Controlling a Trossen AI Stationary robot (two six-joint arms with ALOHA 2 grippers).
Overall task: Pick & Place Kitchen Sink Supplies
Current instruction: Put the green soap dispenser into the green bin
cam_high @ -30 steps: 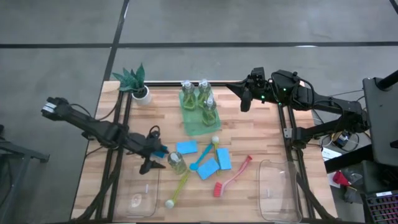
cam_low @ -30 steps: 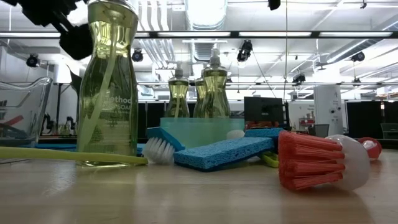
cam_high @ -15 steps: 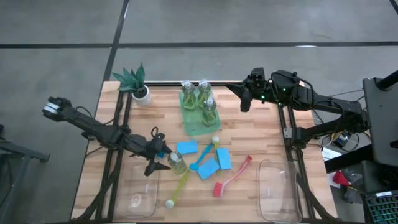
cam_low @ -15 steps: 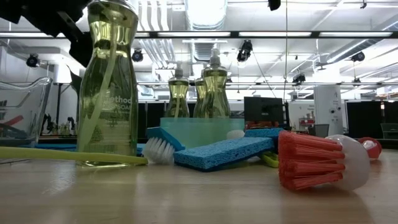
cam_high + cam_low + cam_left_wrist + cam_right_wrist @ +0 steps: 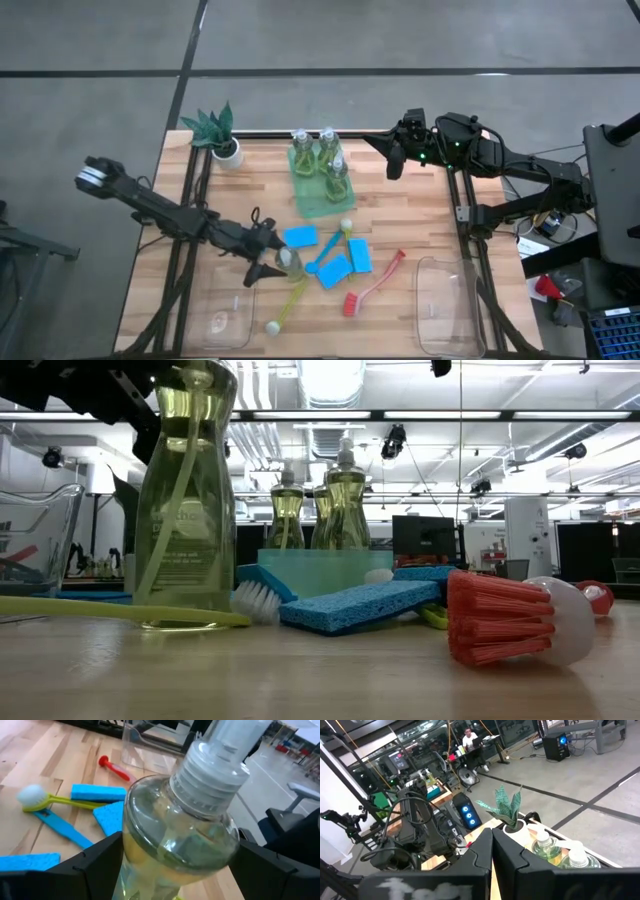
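— Soap bottle (image 5: pixel 288 263): where does it stand?

— Upright on the worktop (image 5: pixel 420 225), near the middle, between my left jaws (image 5: pixel 275 257); its base sits just behind the yellow brush (image 5: pixel 285 303) handle in the low view; my dark fingers (image 5: pixel 92 865) flank its clear body on both sides.

— Are you gripping it?

— My left jaws are spread wide around it; whether the fingers press the plastic I cannot tell; the bottle leans a little in the low view.

— And your right side?

— My right jaws (image 5: pixel 394 160) are closed on nothing, hanging over the far right edge of the worktop, well apart from the supplies.

— What lies nearby?

— Three more bottles (image 5: pixel 318 152) stand in the green tray (image 5: pixel 318 203) at the far side; blue sponges (image 5: pixel 300 236) lie just beside my left jaws; a blue brush (image 5: pixel 325 252) and a red brush (image 5: pixel 372 285) rest among them; a clear bin (image 5: pixel 446 300) sits at the near right corner, another bin (image 5: pixel 222 318) near left.
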